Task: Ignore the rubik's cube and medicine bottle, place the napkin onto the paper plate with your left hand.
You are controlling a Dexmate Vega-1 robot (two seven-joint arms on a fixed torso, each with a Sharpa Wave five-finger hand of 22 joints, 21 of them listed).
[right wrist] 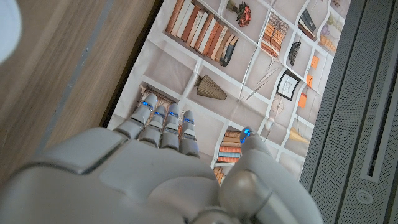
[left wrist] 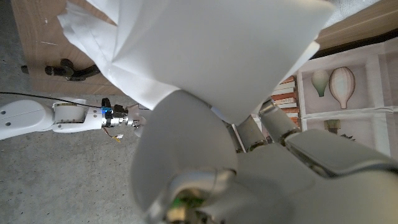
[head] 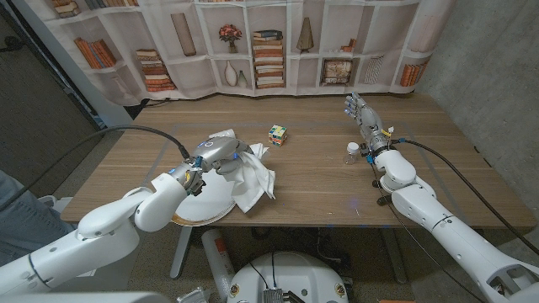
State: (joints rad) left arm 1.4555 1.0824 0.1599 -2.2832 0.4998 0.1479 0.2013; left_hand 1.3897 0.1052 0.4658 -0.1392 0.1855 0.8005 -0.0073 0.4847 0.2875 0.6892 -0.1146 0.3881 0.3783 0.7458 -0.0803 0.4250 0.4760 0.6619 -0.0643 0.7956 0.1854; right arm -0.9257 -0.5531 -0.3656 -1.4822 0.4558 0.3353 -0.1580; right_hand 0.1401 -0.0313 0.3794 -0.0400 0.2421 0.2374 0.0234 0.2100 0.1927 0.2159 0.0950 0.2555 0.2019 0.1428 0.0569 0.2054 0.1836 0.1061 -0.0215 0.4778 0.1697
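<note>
Head view. The wooden table (head: pixel 320 181) spans the middle of the frame. At lower left of centre, the left hand (head: pixel 217 155) is closed around the upper part of the white napkin (head: pixel 253 178); its fingers grip crumpled folds of the cloth. The napkin hangs down and to the right of the hand, its lower folds draped over the right rim of the paper plate (head: pixel 205 207) and onto the table beside it. The plate sits near the table's front edge, partly under the left forearm. The rubik's cube (head: pixel 277 134) stands just above and right of the napkin, apart from it. The medicine bottle (head: pixel 352 151), small and white-capped, stands at right of centre, just beside the right wrist. The right hand (head: pixel 360 113) is at upper right, fingers extended toward the far edge and close together, holding nothing.

Left wrist view. The left hand (left wrist: pixel 249 174) occupies the lower frame; the napkin (left wrist: pixel 205 50) fills the upper centre, clamped between its fingers. The right arm (left wrist: pixel 56 117) lies at middle left.

Right wrist view. The right hand (right wrist: pixel 161 180) sits in the lower frame, its fingers (right wrist: pixel 165 127) straight and side by side, the thumb apart at right, nothing between them. The table (right wrist: pixel 56 68) fills the upper left.
</note>
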